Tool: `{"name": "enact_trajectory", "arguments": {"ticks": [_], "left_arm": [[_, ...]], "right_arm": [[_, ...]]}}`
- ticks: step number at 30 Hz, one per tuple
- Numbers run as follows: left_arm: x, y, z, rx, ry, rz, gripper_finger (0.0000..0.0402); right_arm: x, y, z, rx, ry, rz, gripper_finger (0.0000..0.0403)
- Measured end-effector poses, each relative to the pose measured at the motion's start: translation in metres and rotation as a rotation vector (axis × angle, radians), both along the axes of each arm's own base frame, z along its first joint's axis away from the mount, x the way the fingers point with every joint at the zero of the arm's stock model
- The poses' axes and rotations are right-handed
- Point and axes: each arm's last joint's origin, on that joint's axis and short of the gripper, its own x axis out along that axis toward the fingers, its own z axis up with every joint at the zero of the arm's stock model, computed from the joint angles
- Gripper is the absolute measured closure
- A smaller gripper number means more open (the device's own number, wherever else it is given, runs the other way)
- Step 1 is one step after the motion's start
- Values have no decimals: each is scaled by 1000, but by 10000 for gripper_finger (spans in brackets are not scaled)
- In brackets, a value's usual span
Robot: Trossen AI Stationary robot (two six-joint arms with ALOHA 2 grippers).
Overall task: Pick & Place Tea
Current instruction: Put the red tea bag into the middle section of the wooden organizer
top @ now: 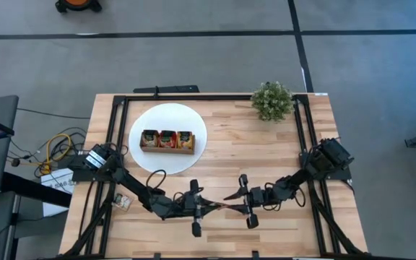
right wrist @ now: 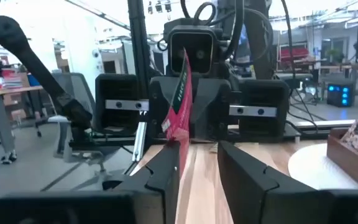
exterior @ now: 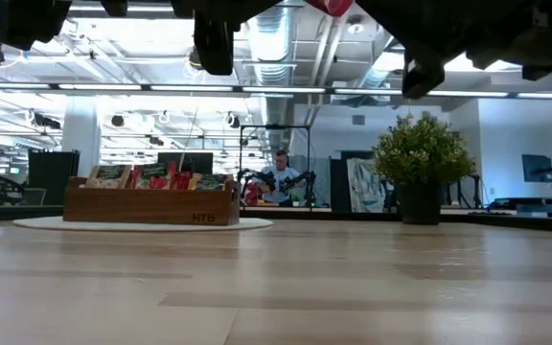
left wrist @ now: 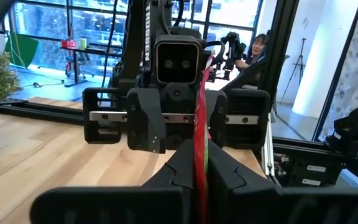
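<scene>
Pinching a red sachet (left wrist: 200, 134), the left pincer (top: 209, 207) faces the right pincer (top: 231, 195) — parted around it.

Left tool (top: 209, 208) pinched shut, right tool (top: 231, 195) facing it — fingers parted

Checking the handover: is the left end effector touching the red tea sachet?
Touching. The left wrist view shows the left end effector shut on the flat red tea sachet, standing edge-on.

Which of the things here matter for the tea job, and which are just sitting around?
Job: red sachet pinched in the left hand; right hand open around it; sachets in the wooden tray.
Lying about: white disc under the tray; potted plant.
</scene>
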Motion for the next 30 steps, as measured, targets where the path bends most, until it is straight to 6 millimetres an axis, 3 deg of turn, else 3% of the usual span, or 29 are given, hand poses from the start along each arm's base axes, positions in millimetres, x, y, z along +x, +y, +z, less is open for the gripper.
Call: {"name": "enact_trajectory", "arguments": {"ticks": [11,23,30], "left_arm": [[-1,0,-1,18,14,28,397],[-1,0,-2,23,19,24,397],[0,0,-5,23,50,37,395]], "right_arm": [[-2,6,-5,-71,37,74,305],[8,0,2,13,18,-11,308],[5,5,0,-45,31,-58,393]]}}
